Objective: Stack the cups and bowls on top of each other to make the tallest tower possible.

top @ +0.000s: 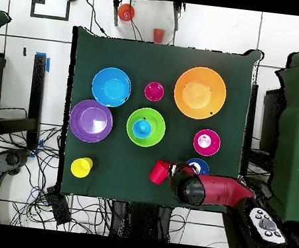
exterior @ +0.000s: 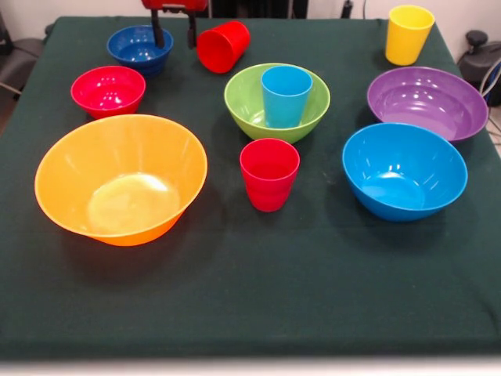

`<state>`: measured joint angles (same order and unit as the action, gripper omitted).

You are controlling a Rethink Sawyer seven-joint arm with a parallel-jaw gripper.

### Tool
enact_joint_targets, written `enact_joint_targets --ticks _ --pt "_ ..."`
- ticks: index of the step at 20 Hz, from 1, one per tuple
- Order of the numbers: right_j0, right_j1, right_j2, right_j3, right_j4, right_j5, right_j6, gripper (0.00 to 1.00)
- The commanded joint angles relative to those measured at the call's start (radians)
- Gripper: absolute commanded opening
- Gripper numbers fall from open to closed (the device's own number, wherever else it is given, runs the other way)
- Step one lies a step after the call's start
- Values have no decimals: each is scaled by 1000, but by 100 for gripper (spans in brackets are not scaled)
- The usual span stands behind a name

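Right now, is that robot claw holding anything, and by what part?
Nothing seems held: the gripper stands open with an empty gap, by the dark blue bowl. A tipped red cup lies just beside one finger.

Even, bright overhead lighting is seen across the dark green tablecloth (exterior: 250, 298). Soft short shadows are cast beneath the bowls, and broad glare patches are noted inside the orange-yellow bowl (exterior: 121, 180), purple bowl (exterior: 427, 102) and medium blue bowl (exterior: 404, 170). The near table edge is rendered slightly soft.
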<state>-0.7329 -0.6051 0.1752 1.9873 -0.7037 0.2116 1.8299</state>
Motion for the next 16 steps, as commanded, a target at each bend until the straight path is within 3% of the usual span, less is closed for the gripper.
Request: enact_joint_targets --ticks 1,7,12,16 --pt "48 91 -3 -92 -85 -54 29 100" --pt "34 57 -2 -53 -87 -54 31 100" --pt "54 124 -36 -87 -111 -112 47 100" --pt "44 117 -27 -81 -105 -110 36 100"
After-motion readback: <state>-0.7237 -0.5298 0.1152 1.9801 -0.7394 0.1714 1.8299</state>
